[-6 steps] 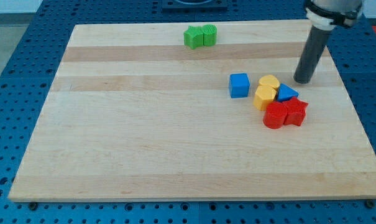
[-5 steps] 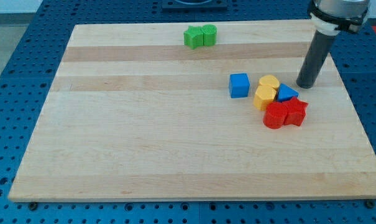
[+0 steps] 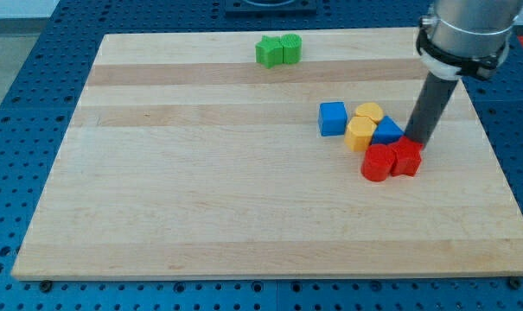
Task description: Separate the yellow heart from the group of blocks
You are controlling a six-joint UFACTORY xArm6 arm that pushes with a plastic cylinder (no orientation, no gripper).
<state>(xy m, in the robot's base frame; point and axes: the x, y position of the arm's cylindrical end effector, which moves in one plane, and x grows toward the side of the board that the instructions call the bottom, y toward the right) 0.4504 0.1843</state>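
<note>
The yellow heart [image 3: 368, 112] lies at the top of a cluster right of the board's middle. A second yellow block [image 3: 360, 134] touches it from below. A blue triangular block [image 3: 387, 130] sits to their right. Two red blocks [image 3: 379, 161] [image 3: 406, 157] sit below. A blue cube [image 3: 333, 118] stands just left of the cluster. My tip [image 3: 416, 139] is at the cluster's right edge, touching the blue triangular block and the right red block.
Two green blocks [image 3: 278, 50] sit together near the board's top edge. The wooden board [image 3: 200, 190] rests on a blue perforated table. The arm's metal collar [image 3: 462, 39] hangs over the board's upper right.
My tip moved toward the board's near edge and slightly left into the cluster's right side. The blue triangular block, both yellow blocks and the red blocks shifted a little to the left.
</note>
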